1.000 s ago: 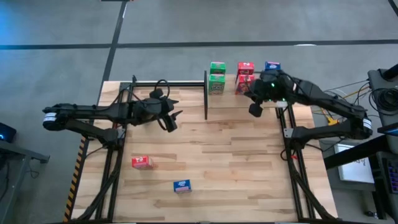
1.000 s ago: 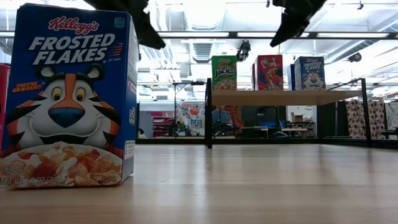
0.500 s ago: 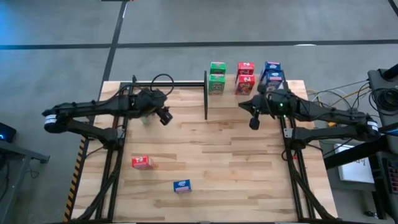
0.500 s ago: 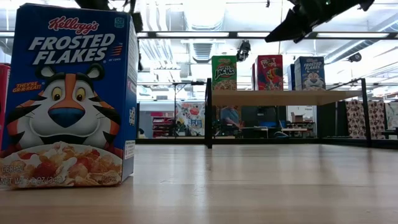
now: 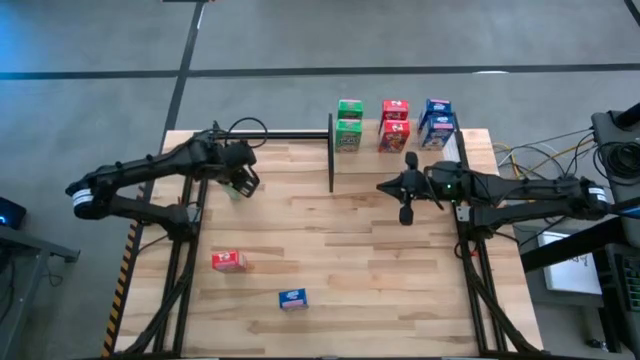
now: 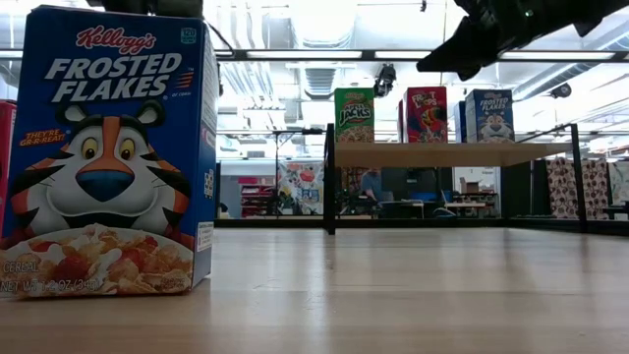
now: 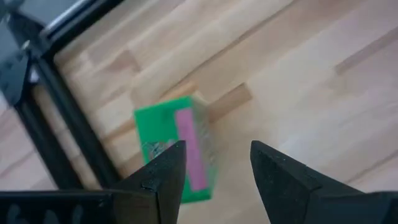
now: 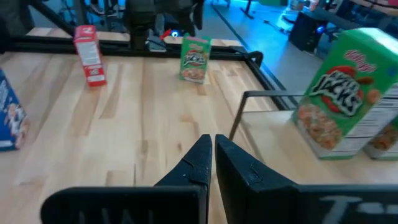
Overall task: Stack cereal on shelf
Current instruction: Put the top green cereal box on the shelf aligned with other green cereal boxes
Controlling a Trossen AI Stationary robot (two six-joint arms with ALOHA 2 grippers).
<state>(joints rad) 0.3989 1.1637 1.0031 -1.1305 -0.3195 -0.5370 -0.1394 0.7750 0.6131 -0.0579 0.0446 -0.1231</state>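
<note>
My left gripper (image 5: 245, 182) hovers open over a green cereal box (image 7: 177, 146), which stands upright on the tabletop near the far left frame (image 8: 195, 59). The fingers stand above the box without touching it. My right gripper (image 5: 406, 208) is shut and empty, in the air in front of the shelf (image 5: 375, 158). On the shelf stand green (image 6: 355, 115), red (image 6: 426, 114) and blue (image 6: 489, 115) boxes. A red box (image 5: 228, 261) and a blue box (image 5: 293, 299) rest on the table near its front edge.
Black frame rails run along the table's far left edge (image 7: 56, 134) and both sides. A black shelf post (image 5: 331, 150) stands between the two grippers. The blue box (image 6: 108, 147) fills the low view's left side. Bare planks lie in the table's middle (image 5: 340, 240).
My left gripper has moved toward the table's left and far edge, ending over the green box. My right gripper has drawn back from the blue boxes on the shelf toward the table's near edge, leaving them standing.
</note>
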